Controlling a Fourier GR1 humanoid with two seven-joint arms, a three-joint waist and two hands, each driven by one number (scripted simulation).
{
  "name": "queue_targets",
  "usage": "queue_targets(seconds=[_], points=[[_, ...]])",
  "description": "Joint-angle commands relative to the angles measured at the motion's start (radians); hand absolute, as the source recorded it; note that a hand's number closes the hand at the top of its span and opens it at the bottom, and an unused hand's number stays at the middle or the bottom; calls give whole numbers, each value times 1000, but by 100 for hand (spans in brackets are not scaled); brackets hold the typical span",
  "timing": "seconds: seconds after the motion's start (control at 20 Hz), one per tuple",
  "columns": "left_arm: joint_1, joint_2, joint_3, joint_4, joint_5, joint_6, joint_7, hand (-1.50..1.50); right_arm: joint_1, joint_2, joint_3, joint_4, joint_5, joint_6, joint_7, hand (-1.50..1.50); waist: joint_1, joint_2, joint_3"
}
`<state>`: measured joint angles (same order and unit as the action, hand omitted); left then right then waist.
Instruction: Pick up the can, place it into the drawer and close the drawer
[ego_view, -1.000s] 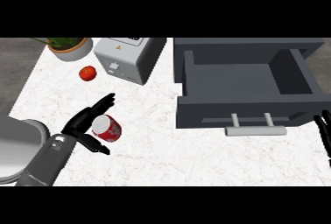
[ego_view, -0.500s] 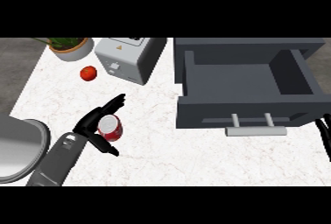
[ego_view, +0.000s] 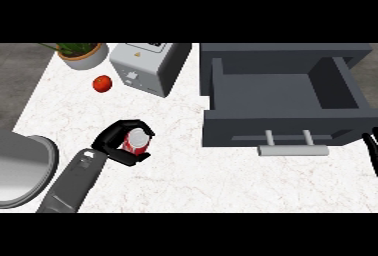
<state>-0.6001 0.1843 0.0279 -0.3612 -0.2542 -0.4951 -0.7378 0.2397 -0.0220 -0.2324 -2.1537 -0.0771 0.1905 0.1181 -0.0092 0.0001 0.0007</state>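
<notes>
Head view shows the left hand (ego_view: 117, 141) curled round the red can (ego_view: 137, 142), which stands at the left of the white tabletop (ego_view: 192, 170), well apart from the drawer (ego_view: 284, 107). That grasp looks made; lifting, carrying and lowering the can in are yet to come. To the right the grey drawer stands pulled open, not yet closed. Only a sliver of the right hand (ego_view: 371, 150) shows at the right edge; I cannot tell its state.

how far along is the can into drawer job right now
Early stage. Done: the left hand has its fingers curled round the red can with a silver top, on the white marble counter. Left: carry it to the open dark grey drawer, which holds nothing visible, drop it in, then push the drawer shut by its metal bar handle.
</notes>
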Motion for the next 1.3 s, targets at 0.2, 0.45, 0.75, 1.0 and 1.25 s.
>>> queue_targets(seconds=[0.2,0.45,0.75,1.0,1.25], points=[[5,-16,-4,-92,52,-167,4,150,15,-37,-68,4,-64,36,-3,-150,5,-2,-1],[86,35,265,-73,239,242,96,150,71,-20,-78,-13,-63,39,-28,-150,37,-9,2],[144,-91,273,-307,292,429,182,150,39,-27,-98,-21,-87,28,1,-150,29,-10,1],[191,-127,184,-632,303,437,428,150,82,-12,-78,-41,-86,52,-32,-150,19,-8,1],[200,-182,51,-879,275,561,571,150,87,8,-65,-18,-68,54,-65,-150,15,-8,1]])
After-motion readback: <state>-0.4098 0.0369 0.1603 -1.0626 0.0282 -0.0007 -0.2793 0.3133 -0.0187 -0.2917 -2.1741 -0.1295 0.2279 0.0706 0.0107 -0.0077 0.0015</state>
